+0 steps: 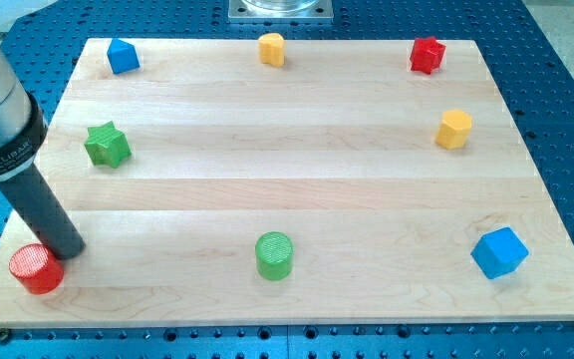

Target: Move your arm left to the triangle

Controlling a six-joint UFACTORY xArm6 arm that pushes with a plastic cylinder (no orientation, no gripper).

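My tip (67,249) rests on the board near the view's bottom left corner. It is just up and right of a red cylinder (36,267) and looks to touch it or nearly so. A blue block with a pointed, triangle-like top (122,56) sits at the view's top left, far above the tip. A green star (107,145) lies between them, up and slightly right of the tip. The dark rod slants up to the left into the arm's grey body.
A green cylinder (274,255) sits at bottom centre and a blue cube (498,251) at bottom right. A yellow block (271,48) is at top centre, a red star-like block (427,54) at top right, a yellow hexagon (454,129) at right. The board's left edge (28,189) is close to the rod.
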